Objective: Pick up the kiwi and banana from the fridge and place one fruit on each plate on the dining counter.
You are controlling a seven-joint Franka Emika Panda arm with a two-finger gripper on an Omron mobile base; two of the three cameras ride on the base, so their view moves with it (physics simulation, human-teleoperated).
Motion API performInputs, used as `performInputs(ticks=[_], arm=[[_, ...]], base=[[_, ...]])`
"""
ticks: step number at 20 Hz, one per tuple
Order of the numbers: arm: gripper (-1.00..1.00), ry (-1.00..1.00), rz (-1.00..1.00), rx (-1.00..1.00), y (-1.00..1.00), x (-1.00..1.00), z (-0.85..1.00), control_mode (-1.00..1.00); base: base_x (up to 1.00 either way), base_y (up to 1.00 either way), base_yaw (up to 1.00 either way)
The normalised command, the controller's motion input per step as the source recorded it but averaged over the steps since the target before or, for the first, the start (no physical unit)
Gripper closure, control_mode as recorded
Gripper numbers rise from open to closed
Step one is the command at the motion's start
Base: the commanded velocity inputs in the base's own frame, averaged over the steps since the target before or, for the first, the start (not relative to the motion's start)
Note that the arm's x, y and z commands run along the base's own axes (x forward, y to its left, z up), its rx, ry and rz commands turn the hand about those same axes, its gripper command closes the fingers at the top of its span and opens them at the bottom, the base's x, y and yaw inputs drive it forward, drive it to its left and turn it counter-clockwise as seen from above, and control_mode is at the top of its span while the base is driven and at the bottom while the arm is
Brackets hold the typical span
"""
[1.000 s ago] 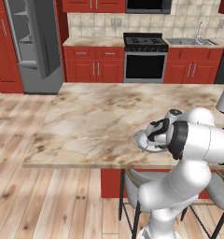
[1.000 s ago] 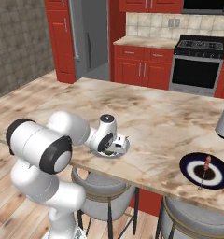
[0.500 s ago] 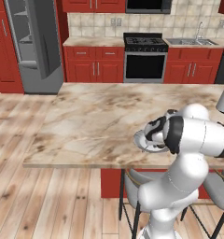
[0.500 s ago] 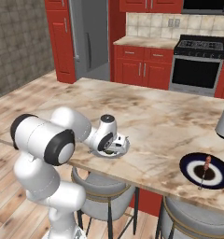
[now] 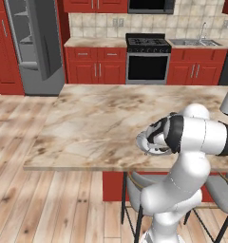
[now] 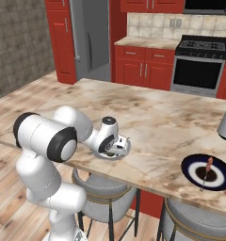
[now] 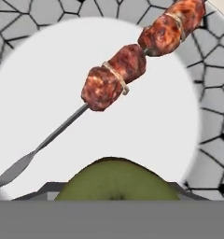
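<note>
hand: low over the pale plate, at the near edge of the bench; fingers hidden behind the kiwi in hand view, so cannot tell how wide they stand; kiwi sits right at the hand, grip looks likely but unconfirmed
kiwi: olive-green, at bottom centre of hand view, over the plate's white middle; touching the plate or not: cannot tell
pale plate: white centre, grey crackle-pattern rim; carries a skewer of browned meat chunks on a thin metal stick, lying diagonally, beside the kiwi and apart from it
dark plate: navy with light ring, on the bench well to the right of the pale plate in right base view; holds its own small skewer
fridge: grey, door open, shelves visible, far left behind the bench in left base view
arm: folded over the near bench edge above a grey stool
banana: cannot locate
</note>
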Motion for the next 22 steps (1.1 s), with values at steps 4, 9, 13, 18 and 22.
performInputs(ticks=[4,9,13,18,22], arm=[[-1.0,0.0,0.0,0.0,0.0,0.0,0.0,-1.0],[-1.0,-0.08,0.0,0.0,0.0,-0.18,0.36,-1.0],[-1.0,-0.16,0.0,0.0,0.0,-0.46,0.63,-1.0],[-1.0,-0.14,0.01,-0.01,0.0,-0.45,0.85,-1.0],[-1.0,-0.16,0.0,-0.03,0.02,-0.61,0.9,-1.0]], base=[[0.0,0.0,0.0],[0.0,0.0,0.0],[0.0,0.0,0.0],[0.0,0.0,0.0],[0.0,0.0,0.0]])
